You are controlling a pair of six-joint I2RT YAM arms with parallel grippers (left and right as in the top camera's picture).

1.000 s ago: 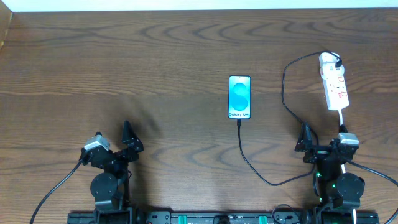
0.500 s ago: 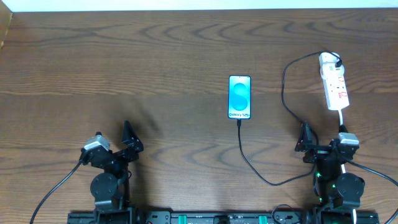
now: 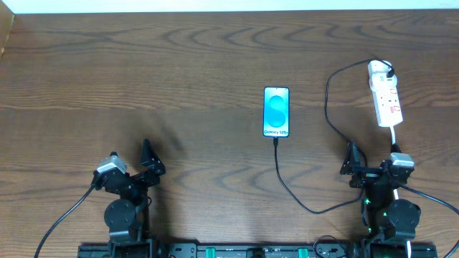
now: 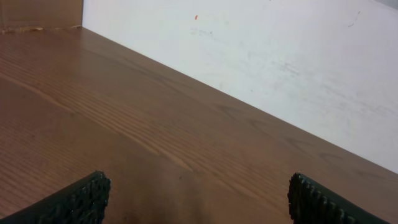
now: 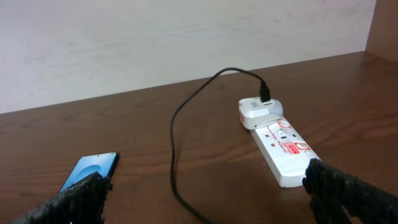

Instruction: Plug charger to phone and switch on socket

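Phone [image 3: 276, 112] is laid screen-up at mid worktop [image 3: 179, 72]; the charger [image 3: 328, 97] is seen meeting its near edge. White plug head is seated at the far end of the socket [image 3: 385, 100], far right. Left claw [image 4: 199, 193] and right claw [image 5: 205, 183] are spread wide, nothing gripped.

A robotics lab setup: wood-grain table [image 3: 179, 64] against a plain white wall [image 4: 280, 50], left arm [image 3: 123, 188] and right arm [image 3: 384, 179] mounted at its near edge.
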